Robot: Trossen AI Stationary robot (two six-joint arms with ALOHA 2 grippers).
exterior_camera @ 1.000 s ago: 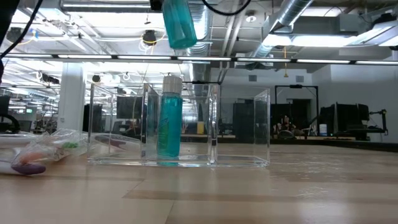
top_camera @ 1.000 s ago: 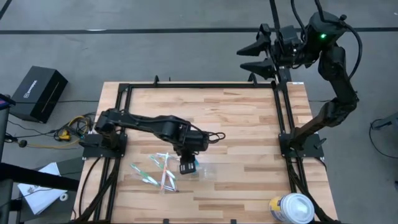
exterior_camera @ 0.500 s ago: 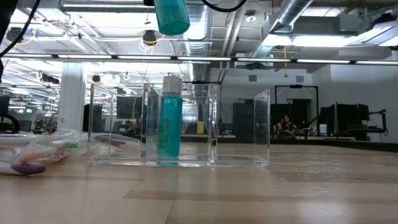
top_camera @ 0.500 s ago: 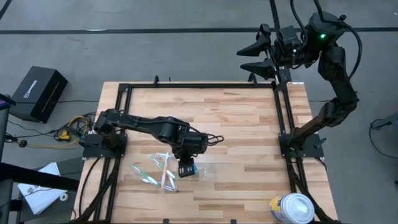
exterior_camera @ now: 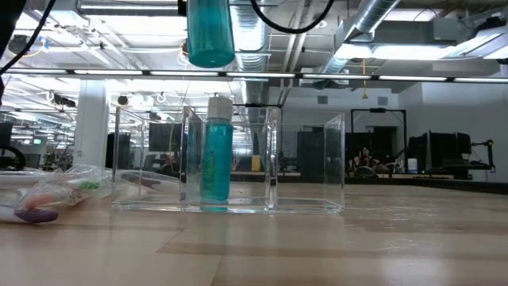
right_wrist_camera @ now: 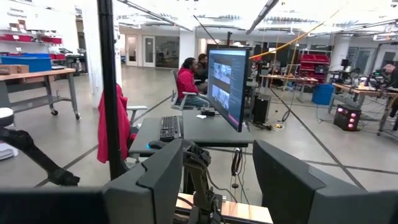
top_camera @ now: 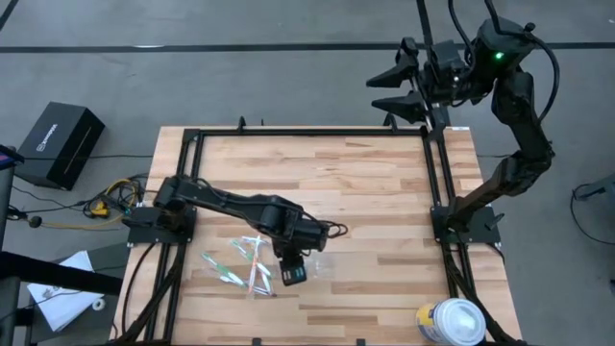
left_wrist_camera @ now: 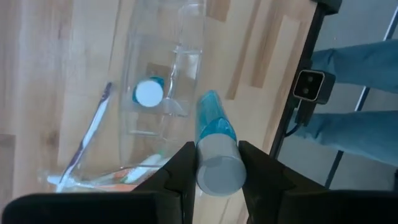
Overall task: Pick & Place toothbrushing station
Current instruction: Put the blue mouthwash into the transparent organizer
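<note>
1. The landmark is the see-through plastic holder [exterior_camera: 230,159], which stands upright on the wooden surface [top_camera: 365,183] in its front half, left of the middle.
2. One teal tube [exterior_camera: 216,151] with a white cap stands upright inside a compartment of the holder; the left wrist view shows that cap as a white disc [left_wrist_camera: 148,94] from above.
3. The left gripper [top_camera: 293,274] hangs higher than the holder and in front of it, reaching in from the left side of the surface.
4. Its jaws are closed on a second teal tube [left_wrist_camera: 214,134], the two dark fingers [left_wrist_camera: 186,168] pressing either side of its grey-white cap end.
5. In the low view, this held tube [exterior_camera: 210,32] hangs in the air higher than the holder, just left of the standing tube and clear of the holder's rim.
6. Several slim pale toothbrushes [top_camera: 245,264] lie loose on the surface just left of the holder, some in clear wrapping.
7. A round white-lidded canister [top_camera: 452,322] sits well right of the holder, at the front right corner of the surface.
8. The right gripper [top_camera: 399,82] is parked far behind and to the right of the holder, beyond the back edge of the surface; its jaws stand apart and hold nothing.
</note>
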